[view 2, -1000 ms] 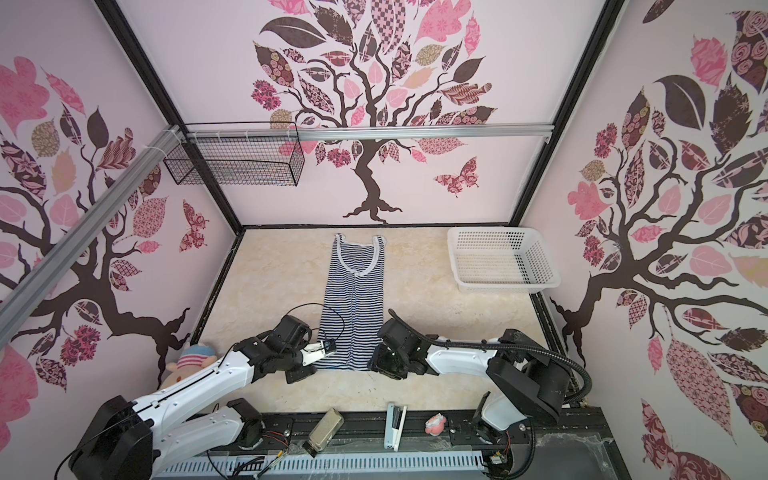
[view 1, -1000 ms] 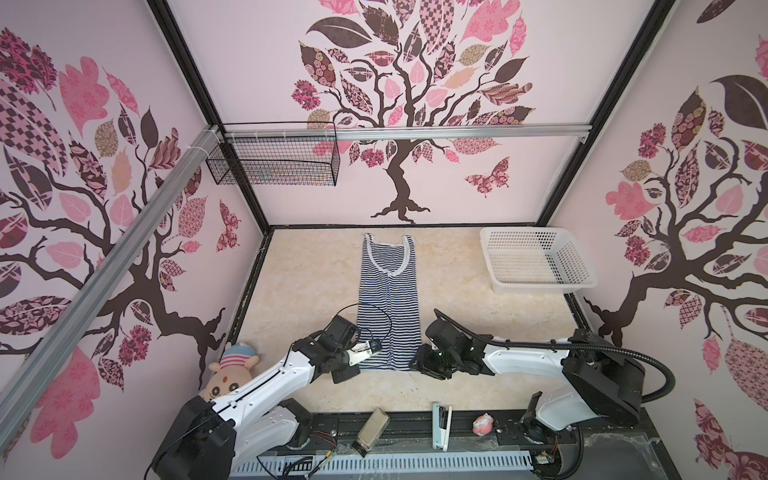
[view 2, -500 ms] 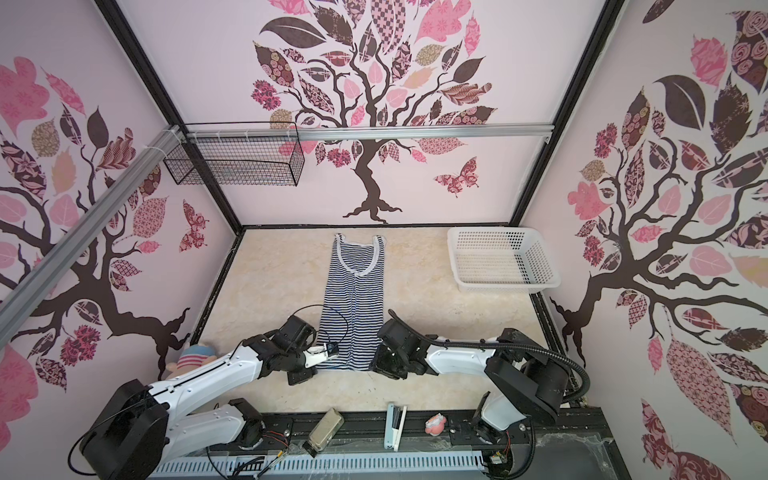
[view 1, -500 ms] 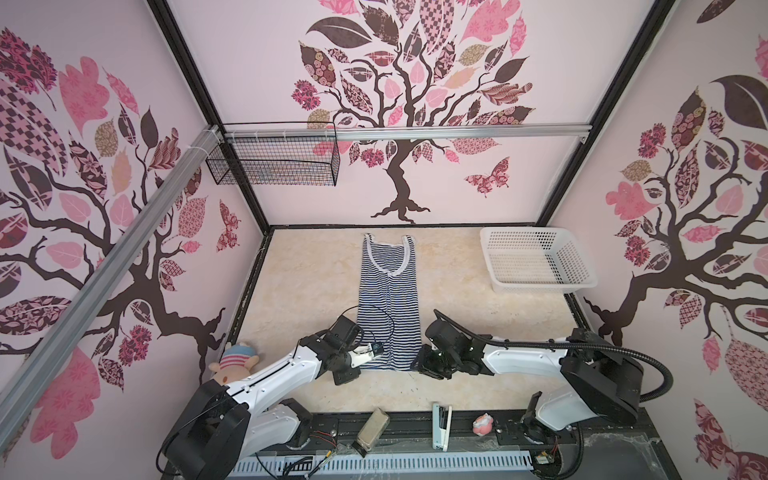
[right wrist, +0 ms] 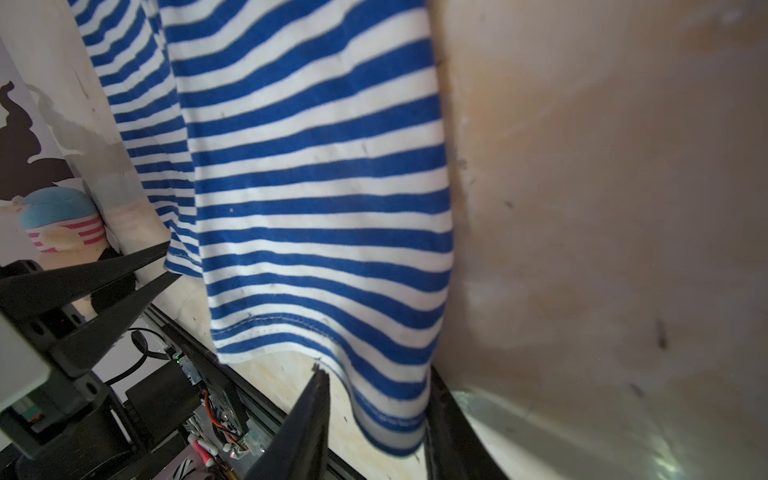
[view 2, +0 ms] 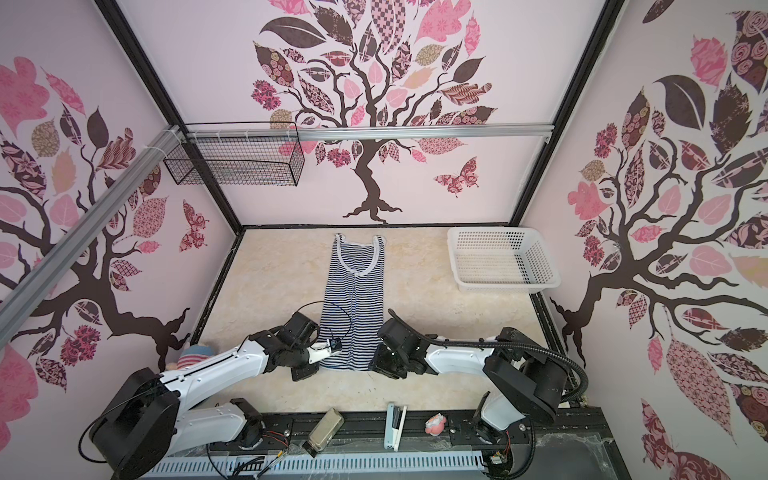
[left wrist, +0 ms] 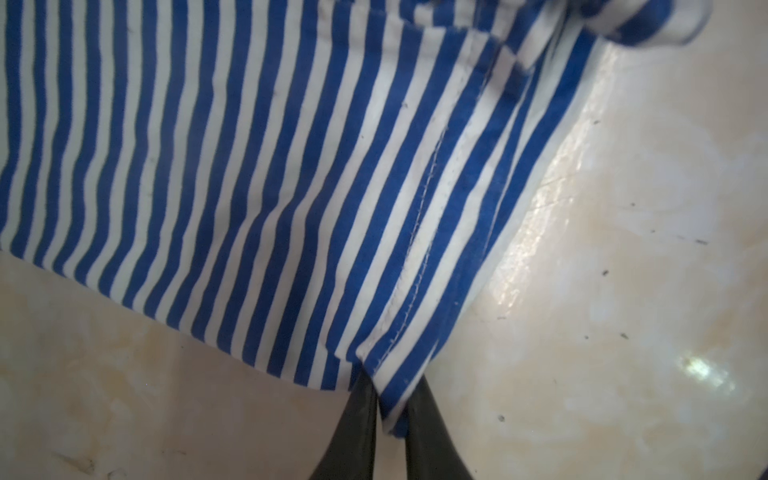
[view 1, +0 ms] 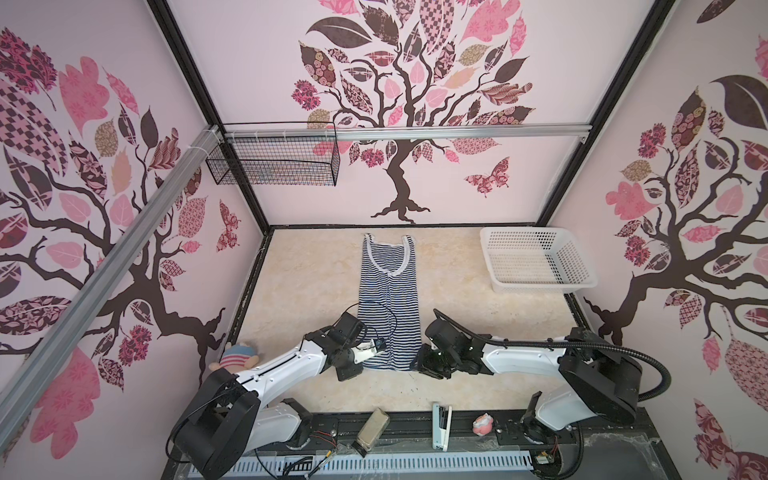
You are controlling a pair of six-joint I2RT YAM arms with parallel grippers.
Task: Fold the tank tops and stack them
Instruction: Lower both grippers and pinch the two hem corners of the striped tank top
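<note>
The striped tank top (view 1: 388,299) lies flat down the middle of the bench (view 1: 311,282), a long narrow strip with its straps toward the back wall and its hem toward the two arms. In both top views the arms come in low from either side and meet the hem at its two corners.

In the left wrist view, the left end effector (left wrist: 390,409) is pinched right down on the hem's corner. The stitched edge runs straight into the thin gap between the two black fingers (left wrist: 361,415), and the cloth around it rises a little off the bench.

The right end effector (right wrist: 376,399) sits at the other corner. Its fingers stand apart on either side of the drooping hem, one finger against the cloth's edge and a strip of bare bench showing between the cloth and the other, so there is no clamp there.

The white plastic basket (view 1: 544,286) stands at the back right of the bench, well apart from the top. A plush doll (view 1: 239,357) leans by the left wall, behind the left arm.
</note>
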